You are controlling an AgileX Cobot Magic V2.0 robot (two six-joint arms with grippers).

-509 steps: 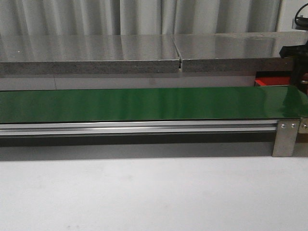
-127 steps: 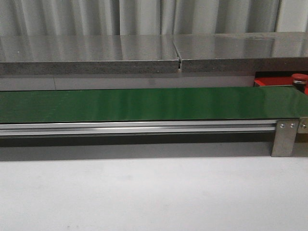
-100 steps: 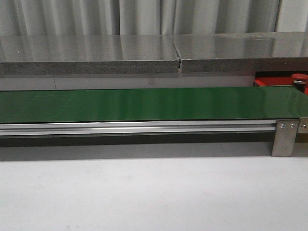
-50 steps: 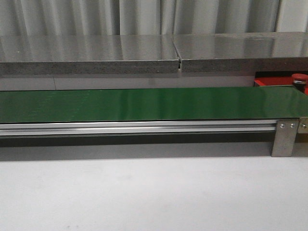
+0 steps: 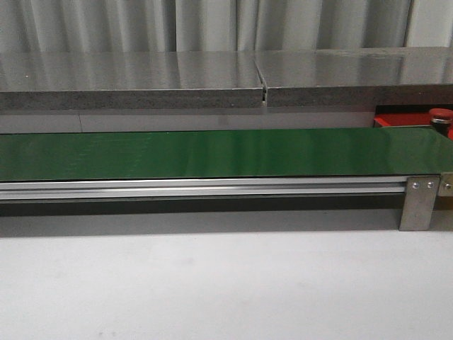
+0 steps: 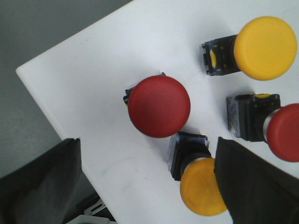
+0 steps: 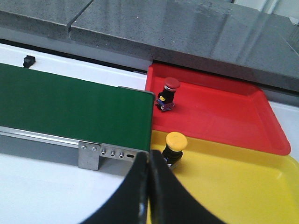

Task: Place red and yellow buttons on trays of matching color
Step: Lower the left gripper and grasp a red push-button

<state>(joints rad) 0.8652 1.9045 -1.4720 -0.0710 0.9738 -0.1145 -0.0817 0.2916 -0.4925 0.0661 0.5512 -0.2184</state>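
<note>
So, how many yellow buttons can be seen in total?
3. Two lie on the white surface under the left hand: one, another. One stands on the yellow tray. Others may be hidden.

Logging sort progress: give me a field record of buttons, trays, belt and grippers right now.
red tray: one red button, upright
yellow tray: one yellow button
green belt: no buttons on it
white surface: two red buttons, two yellow buttons waiting
left gripper: open, empty, above the waiting buttons
right gripper: shut, empty

A white table [image 5: 226,283] filled the lower frame; a green belt [image 5: 212,152] on its metal frame [image 5: 205,188] crossed mid-picture.
</note>
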